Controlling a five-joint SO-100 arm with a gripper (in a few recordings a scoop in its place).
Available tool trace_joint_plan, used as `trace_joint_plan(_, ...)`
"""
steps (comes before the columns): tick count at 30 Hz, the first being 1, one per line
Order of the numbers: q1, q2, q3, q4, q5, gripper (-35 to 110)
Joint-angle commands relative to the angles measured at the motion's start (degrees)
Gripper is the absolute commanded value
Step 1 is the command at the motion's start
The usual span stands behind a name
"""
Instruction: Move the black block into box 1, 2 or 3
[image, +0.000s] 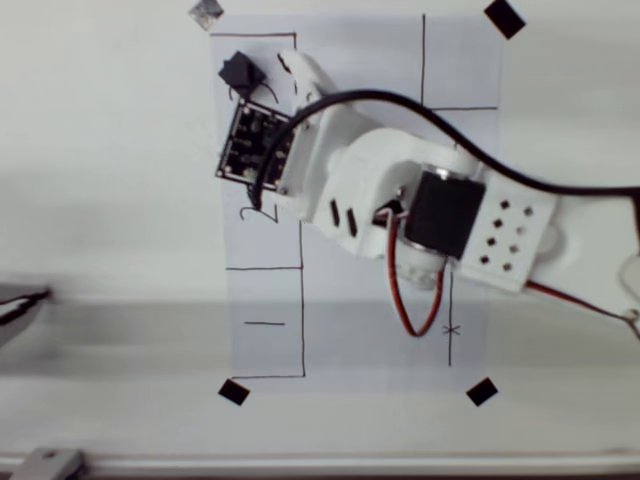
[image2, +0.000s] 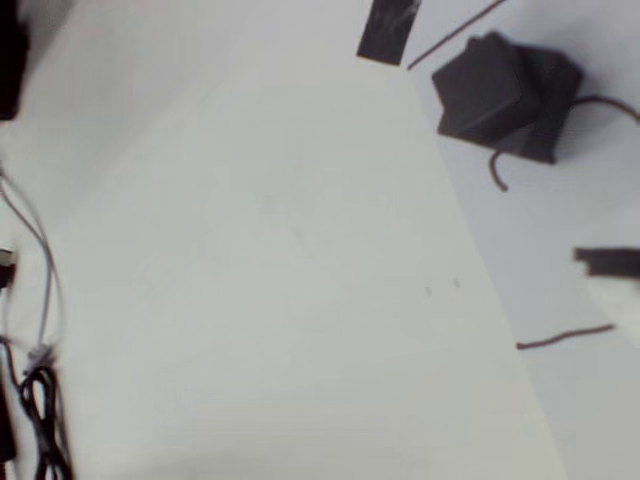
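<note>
The black block (image: 241, 72) lies free on the paper inside the top-left pen-drawn box 3 (image: 255, 35), on top of the numeral's strokes. In the wrist view the black block (image2: 505, 95) sits at the upper right, with curved pen strokes showing around it and nothing touching it. My gripper (image: 291, 66) is just right of the block in the overhead view and appears open, holding nothing. One fingertip (image2: 610, 264) pokes in at the wrist view's right edge, well below the block.
The arm and its black circuit board (image: 255, 140) cover the middle of the sheet. Like boxes lie below, one with the numeral 2 (image: 250, 212) and one with 1 (image: 265, 322). Black tape squares (image: 504, 17) hold the paper's corners. A black cable (image: 450, 130) arcs over the arm.
</note>
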Motion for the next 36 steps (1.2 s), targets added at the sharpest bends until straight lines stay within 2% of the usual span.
trace_joint_plan(1, -0.88, 13.89, 7.12, 0.18, 1.23, 30)
trace_joint_plan(18, -8.00, 50.62, 45.62, 0.18, 4.57, 30)
trace_joint_plan(36, -18.19, 86.22, 81.21, 0.18, 3.69, 30)
